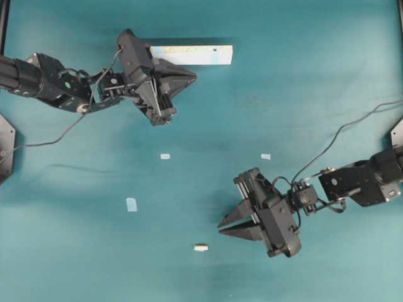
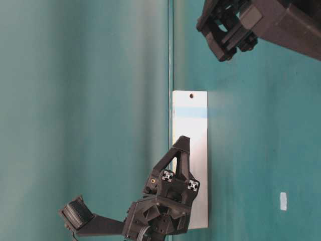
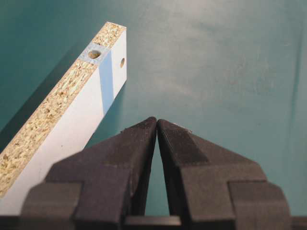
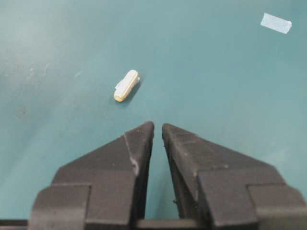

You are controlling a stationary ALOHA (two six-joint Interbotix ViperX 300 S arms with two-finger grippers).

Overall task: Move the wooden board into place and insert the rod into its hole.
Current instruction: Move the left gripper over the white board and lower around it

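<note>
The left gripper [image 1: 192, 77] is drawn in narrow: in its wrist view the two black fingertips [image 3: 144, 132] meet at the tips and nothing lies between them. In the overhead view it sits at the upper left, tips pointing right, just below the wooden board [image 1: 192, 55].

The wooden board lies flat on the teal table [image 1: 302, 94], long axis running left to right, with its left end hidden under the gripper body. In the left wrist view the board [image 3: 72, 139] passes along the left of the fingers, apart from them. The white face carries a pale blue band, and the raw chipboard edge faces up. The hole [image 3: 122, 62] is in the white face near the far end; a second bore [image 3: 94, 54] opens in the chipboard edge beside it. In the overhead view the hole [image 1: 214, 48] lies near the board's right end.

The right gripper [image 1: 220, 227] is at the lower right, tips pointing left. Its jaws are also narrow, with a thin slit between the tips and nothing held.

The rod [image 1: 200, 248] lies on its side on the table, just left of and slightly nearer than the right gripper's tips, not touching them. In the right wrist view the rod [image 4: 126, 86] lies ahead of the tips and a little left.

Three pale blue tape pieces [image 1: 131, 204] [image 1: 165, 156] [image 1: 266, 156] are stuck to the table between the two arms.
</note>
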